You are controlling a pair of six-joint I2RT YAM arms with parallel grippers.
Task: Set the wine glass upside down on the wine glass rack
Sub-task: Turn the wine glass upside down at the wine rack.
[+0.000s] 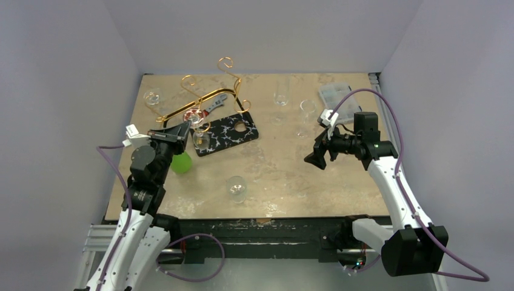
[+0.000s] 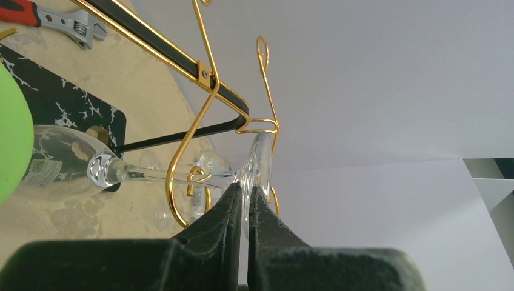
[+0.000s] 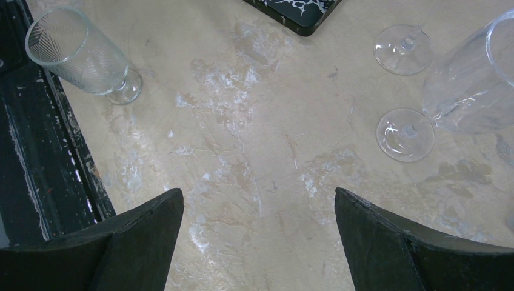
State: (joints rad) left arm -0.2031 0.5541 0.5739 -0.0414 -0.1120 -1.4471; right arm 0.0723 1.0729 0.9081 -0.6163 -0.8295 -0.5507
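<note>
**Beige worktop [image 1: 291,176], left arm lining up the hang**

Pale walls all round, and all the action sits toward the far-left corner. The left gripper [image 2: 243,200] is clamped hard on the rim of the glass [image 2: 151,176] foot, jaws pinched nearly together on that thin disc. From above you can see why: held by the foot, the glass hangs bowl-down over the left end of the black board [image 1: 236,130], already the right way up for hanging. The stem is left bare, so it can slide between the wires.

And the rack [image 2: 203,100] is right there. One gold scroll arm curls just beside the foot in the wrist view. Touching or just apart? Hard to call from this angle. I'd say the glass is not seated yet, since the gripper carries its whole weight. My read of the next move is a careful sideways feed, stem into the hook, foot resting on top.

Over toward the right edge, the right gripper [image 3: 259,200] hovers with its jaws spread wide and nothing between them. It is well apart from the rack, and sensibly out of the way.

A green ball [image 1: 180,162] lies close by the left arm, worth watching.
</note>
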